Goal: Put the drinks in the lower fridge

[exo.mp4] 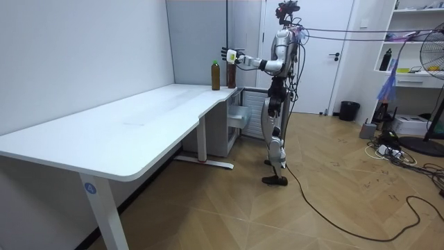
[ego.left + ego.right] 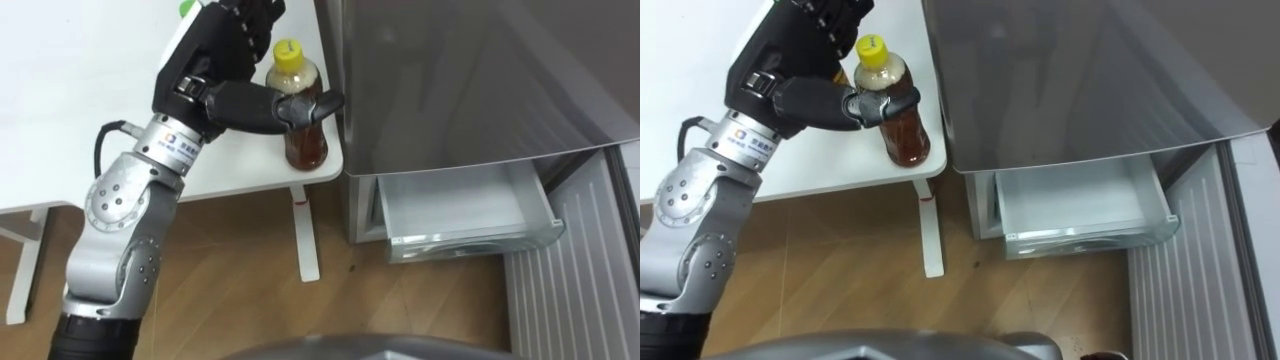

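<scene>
A tea bottle (image 2: 305, 140) with a yellow cap and brown drink stands upright on the corner of the white table (image 2: 80, 120), right beside the grey fridge (image 2: 470, 80). My left hand (image 2: 215, 50) reaches in from the left and is open at the bottle, with its thumb curled across the front below the neck and the fingers behind it. In the room view I stand by the table end and the fridge, with the left arm stretched out to the bottle (image 1: 232, 75). A second dark bottle (image 1: 216, 75) stands on the table just beyond it.
The fridge's lower drawer (image 2: 465, 210) is pulled out and looks bare inside. A ribbed door panel (image 2: 570, 280) hangs open at the lower right. Wooden floor and a white table leg (image 2: 305, 230) lie below the table corner.
</scene>
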Tool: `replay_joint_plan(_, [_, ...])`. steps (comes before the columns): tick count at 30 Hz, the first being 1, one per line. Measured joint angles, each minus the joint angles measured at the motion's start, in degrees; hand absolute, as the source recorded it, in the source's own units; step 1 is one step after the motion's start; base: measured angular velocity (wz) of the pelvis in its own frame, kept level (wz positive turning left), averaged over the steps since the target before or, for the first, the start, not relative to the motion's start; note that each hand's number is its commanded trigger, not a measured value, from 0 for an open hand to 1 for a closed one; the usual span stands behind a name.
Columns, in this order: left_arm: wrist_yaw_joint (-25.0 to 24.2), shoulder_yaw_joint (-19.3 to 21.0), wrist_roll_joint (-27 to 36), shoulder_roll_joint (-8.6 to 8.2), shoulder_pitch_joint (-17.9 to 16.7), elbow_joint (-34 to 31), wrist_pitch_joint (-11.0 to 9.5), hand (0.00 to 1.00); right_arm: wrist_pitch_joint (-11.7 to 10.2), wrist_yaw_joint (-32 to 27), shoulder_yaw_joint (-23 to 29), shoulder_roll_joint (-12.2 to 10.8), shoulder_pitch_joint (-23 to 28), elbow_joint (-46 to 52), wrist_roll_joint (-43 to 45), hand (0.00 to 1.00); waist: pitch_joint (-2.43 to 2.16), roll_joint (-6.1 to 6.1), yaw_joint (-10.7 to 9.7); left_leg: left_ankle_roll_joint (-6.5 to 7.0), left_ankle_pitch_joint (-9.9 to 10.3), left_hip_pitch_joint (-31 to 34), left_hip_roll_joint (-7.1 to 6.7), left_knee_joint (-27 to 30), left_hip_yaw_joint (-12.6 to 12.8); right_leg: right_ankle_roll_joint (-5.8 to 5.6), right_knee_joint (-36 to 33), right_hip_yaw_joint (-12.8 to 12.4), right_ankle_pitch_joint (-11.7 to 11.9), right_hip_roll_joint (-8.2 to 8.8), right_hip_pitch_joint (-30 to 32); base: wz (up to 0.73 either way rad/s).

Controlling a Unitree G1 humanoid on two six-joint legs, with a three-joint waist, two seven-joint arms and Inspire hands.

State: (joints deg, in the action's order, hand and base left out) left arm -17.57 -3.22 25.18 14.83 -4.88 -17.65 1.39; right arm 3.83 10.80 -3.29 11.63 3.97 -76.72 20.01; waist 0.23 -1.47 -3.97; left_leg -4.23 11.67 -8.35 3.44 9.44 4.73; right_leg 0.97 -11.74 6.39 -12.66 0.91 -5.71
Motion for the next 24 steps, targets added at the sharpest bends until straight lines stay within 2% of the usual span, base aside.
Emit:
replay_joint_plan(7, [0.6,0.0,0.0,0.04,-0.5,0.0,0.0,0.00,0.0,-0.1,0.0,0.0,0.0,0.0,0.0,0.00,0.34,0.48,-0.2,0.00,0.0,0.0,0.00,0.0,0.0,0.00,0.0,0.0,0.0,0.01,-0.1,0.00])
replay_joint_plan(12, [0.6,0.0,0.0,0.12,-2.2,0.6,0.0,0.00,0.0,-0.3,0.0,0.0,0.0,0.0,-0.2,0.00,0.67,1.01,-0.3,0.00,0.0,0.0,0.00,0.0,0.1,0.00,0.0,0.0,0.0,0.01,-0.1,0.00])
replay_joint_plan(24, [0.7,-0.3,0.0,0.15,-2.4,2.1,0.0,0.00,0.0,-0.3,0.0,0.0,-0.1,0.1,-0.6,0.00,0.49,0.81,-0.5,0.00,0.0,-0.1,0.02,0.0,0.1,0.00,0.0,0.2,0.0,0.05,-0.2,0.00])
